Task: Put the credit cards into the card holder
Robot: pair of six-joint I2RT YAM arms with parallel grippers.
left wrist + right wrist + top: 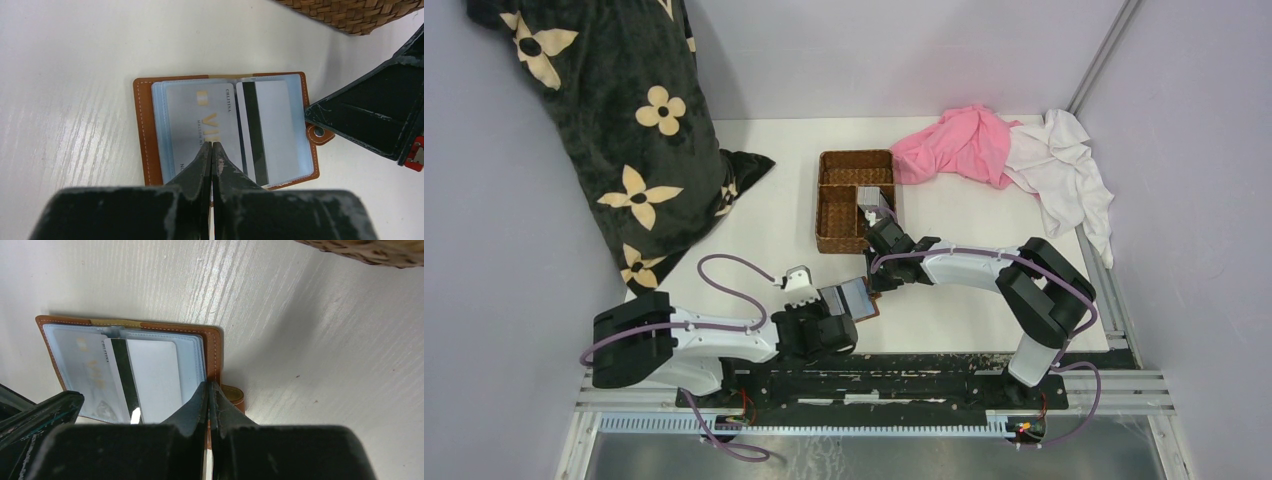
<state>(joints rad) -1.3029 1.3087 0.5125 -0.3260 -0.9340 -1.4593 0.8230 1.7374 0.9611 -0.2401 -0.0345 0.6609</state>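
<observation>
Your card holder [145, 130] is lying unfolded on the counter [774, 200], just in front of the wicker basket [856, 153] and right between both hands. Two cards sit in its clear sleeves: a gold-lettered card [195, 115] on the left page and a dark-striped card [272, 125] on the right page. Your left hand [211, 145] has its fingers pressed together with nothing between them, tips down over the gold-lettered card. Whether they actually touch the sleeve, I can't tell from here. Your right hand [208, 385] is pressed together too, gripping nothing, with its tips at the holder's edge just beside the snap tab [235, 396]. Back in the basket, a small grey stack [871, 196] stands in one compartment, probably more cards.
</observation>
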